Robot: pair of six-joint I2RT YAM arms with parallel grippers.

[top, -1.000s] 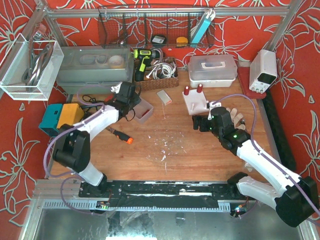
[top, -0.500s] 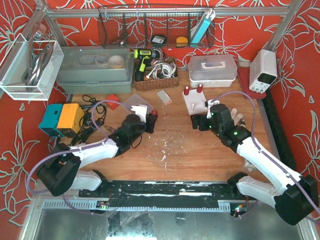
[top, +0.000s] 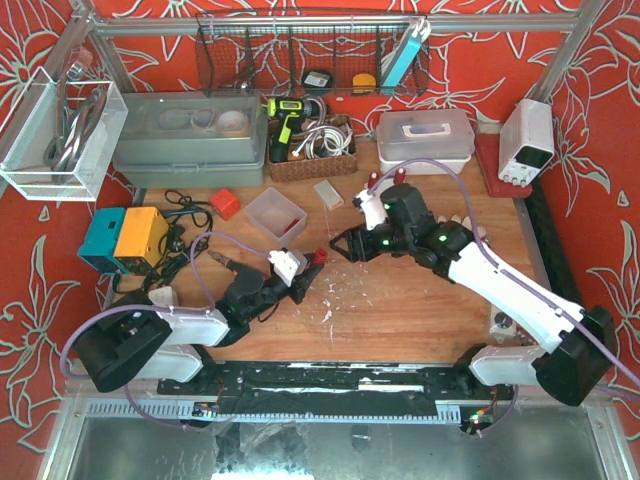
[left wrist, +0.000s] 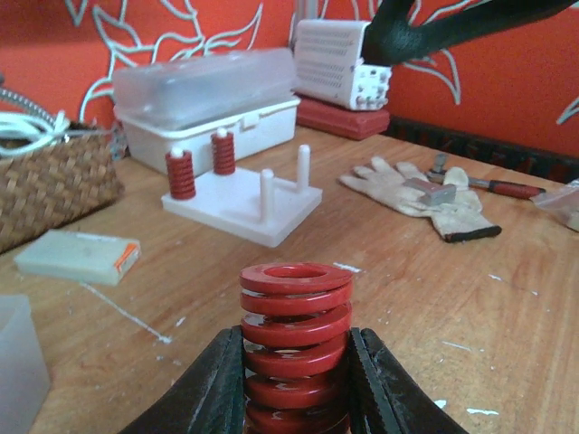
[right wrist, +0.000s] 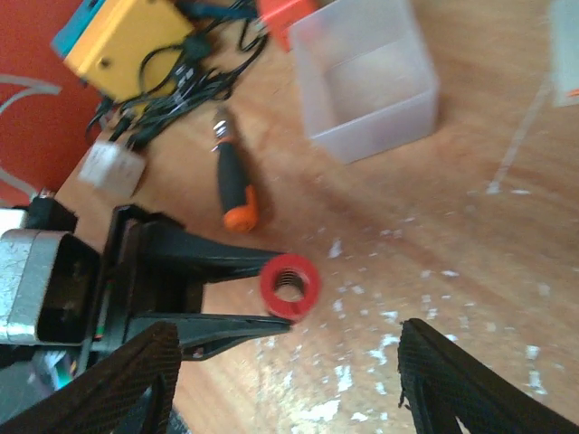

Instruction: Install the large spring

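Red spring point(left wrist: 294, 334) in L gripper point(left wrist: 296, 357) – R gripper point(right wrist: 288, 330) above

We count three springs, all red: one large spring point(left wrist: 295, 344), near centre, and two small springs point(left wrist: 181, 174) on the white base point(left wrist: 244, 203), far right. Base carries four posts point(left wrist: 267, 192): two bare, two sleeved. Also one clear tub point(top: 276, 214), one screwdriver point(right wrist: 231, 176), one lidded white box point(top: 425, 140) at far right.

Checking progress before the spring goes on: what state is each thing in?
Large spring: upright, gripped at its lower coils.
Left gripper: shut on it.
Right gripper: open, holding nothing.
Peg base: two small springs on, two pegs bare.
Clear bin: empty.
Lidded box: closed.
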